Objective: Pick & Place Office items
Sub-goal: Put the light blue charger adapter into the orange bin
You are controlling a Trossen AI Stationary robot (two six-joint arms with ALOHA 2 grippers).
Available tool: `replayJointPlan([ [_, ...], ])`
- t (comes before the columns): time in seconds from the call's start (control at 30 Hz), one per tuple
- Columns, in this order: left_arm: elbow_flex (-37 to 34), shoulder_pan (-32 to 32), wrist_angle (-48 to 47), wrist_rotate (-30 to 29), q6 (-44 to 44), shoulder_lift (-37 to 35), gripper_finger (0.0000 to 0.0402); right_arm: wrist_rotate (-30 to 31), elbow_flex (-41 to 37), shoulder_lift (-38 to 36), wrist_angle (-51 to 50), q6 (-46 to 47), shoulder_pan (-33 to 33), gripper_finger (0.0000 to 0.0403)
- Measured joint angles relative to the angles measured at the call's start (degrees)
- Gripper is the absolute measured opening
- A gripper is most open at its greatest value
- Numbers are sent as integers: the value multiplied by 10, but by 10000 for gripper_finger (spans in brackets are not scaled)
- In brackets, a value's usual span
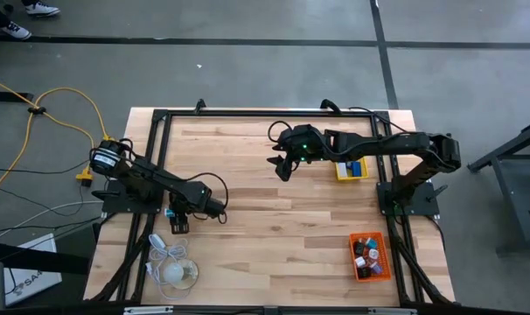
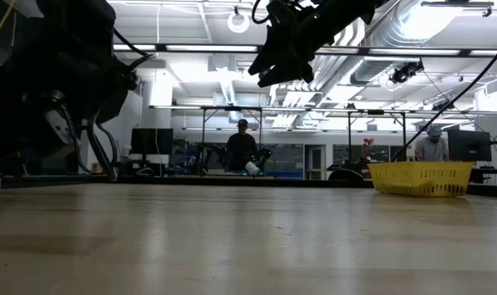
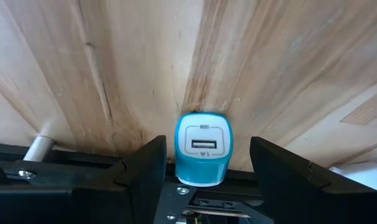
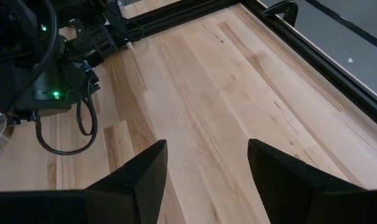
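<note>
The left gripper (image 1: 179, 225) sits low over the counter (image 1: 265, 201) near its left edge, toward the front left corner. Its fingers (image 3: 145, 171) stand wide apart, and a small teal-and-white USB charger block (image 3: 203, 148) rests on the wood between them without either finger touching it. In the high view this piece shows as a speck of blue at the gripper tip.

The right gripper (image 1: 282, 166) hangs high above the middle of the counter, toward the back edge, reaching in from the right side. Its fingers (image 4: 145, 174) are parted with bare wood showing between them, and it holds nothing.

A yellow tray (image 1: 352, 170) lies near the right edge, just beside the right arm, with a few blue office items (image 1: 356, 166) in it. An orange tray (image 1: 370, 256) lies by the front right corner and carries more small pieces (image 1: 365, 249) in red, white, black and blue. A white round bulb-like thing with a coiled cord (image 1: 172, 268) lies at the front left corner, near the left gripper.

In the low view the yellow tray shows as a basket at the right, and two people stand in the room far behind the counter.
</note>
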Motion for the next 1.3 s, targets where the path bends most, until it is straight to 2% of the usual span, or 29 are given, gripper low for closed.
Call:
replayJointPlan([
  [0.63, -2, -6, -3, -5, 2, 0, 218, 0, 0, 0, 0, 0, 0, 210],
  [1.13, -4, -5, 1, -6, 4, 0, 135, 0, 0, 0, 0, 0, 0, 210],
  [1.3, -4, -5, 0, -6, 4, 0, 127, 0, 0, 0, 0, 0, 0, 210],
])
